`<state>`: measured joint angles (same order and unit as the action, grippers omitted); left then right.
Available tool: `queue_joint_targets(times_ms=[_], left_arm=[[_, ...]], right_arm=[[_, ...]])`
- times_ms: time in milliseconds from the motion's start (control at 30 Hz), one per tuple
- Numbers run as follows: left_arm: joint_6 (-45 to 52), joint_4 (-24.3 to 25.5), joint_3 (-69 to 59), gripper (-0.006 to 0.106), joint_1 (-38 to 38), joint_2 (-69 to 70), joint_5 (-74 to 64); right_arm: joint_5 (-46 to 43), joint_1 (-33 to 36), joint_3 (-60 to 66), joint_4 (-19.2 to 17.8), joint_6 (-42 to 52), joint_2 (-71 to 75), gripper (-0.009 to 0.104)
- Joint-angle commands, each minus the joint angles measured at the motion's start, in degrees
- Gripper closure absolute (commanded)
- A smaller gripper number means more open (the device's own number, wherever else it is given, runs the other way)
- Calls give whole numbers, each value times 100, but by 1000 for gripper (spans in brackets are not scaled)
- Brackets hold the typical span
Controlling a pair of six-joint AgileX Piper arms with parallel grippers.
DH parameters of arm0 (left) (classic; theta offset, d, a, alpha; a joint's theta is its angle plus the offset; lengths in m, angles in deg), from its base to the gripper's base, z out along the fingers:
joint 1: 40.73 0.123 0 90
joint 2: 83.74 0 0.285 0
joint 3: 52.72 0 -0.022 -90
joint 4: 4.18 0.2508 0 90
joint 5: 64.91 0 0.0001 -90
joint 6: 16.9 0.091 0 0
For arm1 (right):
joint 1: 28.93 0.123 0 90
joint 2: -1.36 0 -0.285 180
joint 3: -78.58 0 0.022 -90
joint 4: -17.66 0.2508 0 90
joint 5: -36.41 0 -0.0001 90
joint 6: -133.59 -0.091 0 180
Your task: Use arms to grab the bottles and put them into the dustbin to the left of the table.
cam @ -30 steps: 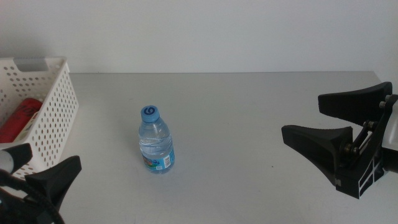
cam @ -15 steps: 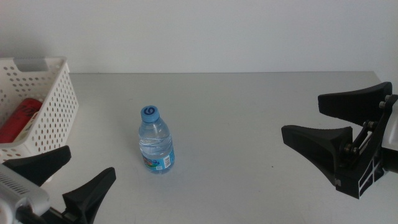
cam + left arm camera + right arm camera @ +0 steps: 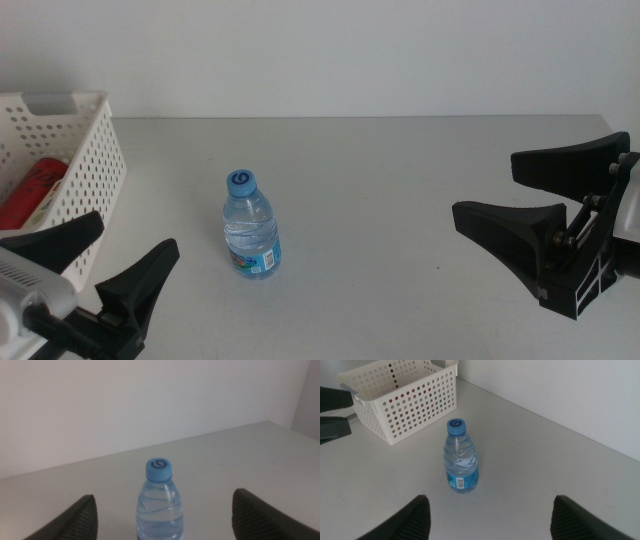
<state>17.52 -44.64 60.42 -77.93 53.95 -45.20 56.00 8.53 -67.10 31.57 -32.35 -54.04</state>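
Note:
A small clear water bottle (image 3: 250, 227) with a blue cap and label stands upright on the grey table (image 3: 400, 190), left of centre. It also shows in the left wrist view (image 3: 159, 502) and the right wrist view (image 3: 461, 457). My left gripper (image 3: 105, 260) is open at the bottom left, between the bottle and the white perforated dustbin (image 3: 90, 170), its jaws pointing toward the bottle. A red soda can (image 3: 32, 190) lies inside the dustbin. My right gripper (image 3: 520, 195) is open at the right edge, far from the bottle. No tea bottle is in view.
The dustbin also shows in the right wrist view (image 3: 400, 397), with the left gripper's dark jaws (image 3: 332, 415) beside it. A white wall runs behind the table's far edge.
My left gripper has moved out from the bottom left corner and swung its open jaws toward the bottle. The right gripper and the bottle have not moved.

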Motion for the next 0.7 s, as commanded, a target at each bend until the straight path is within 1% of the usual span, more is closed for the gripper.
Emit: queue_joint_targets(times_ms=[0, 67, 133, 200, 500, 667], left_arm=[[-103, 532, 158, 11, -44, -55, 697], [-596, 1623, 49, 11, -44, -49, 1246], [-1239, 2175, -94, 11, -38, -49, 1889], [-1697, 2449, -277, 11, -38, -98, 2307], [-1856, 2639, -294, 11, -38, -802, 2280], [-2461, 2686, -256, 11, -38, -1586, 2338]], right_arm=[[-412, -33, -131, 12, 49, 52, 34], [-412, -33, -131, 12, 49, 52, 34], [-412, -33, -131, 12, 49, 52, 34], [-412, -33, -131, 12, 49, 52, 34], [-412, -33, -131, 12, 49, 52, 34], [-412, -33, -131, 12, 49, 52, 34]])
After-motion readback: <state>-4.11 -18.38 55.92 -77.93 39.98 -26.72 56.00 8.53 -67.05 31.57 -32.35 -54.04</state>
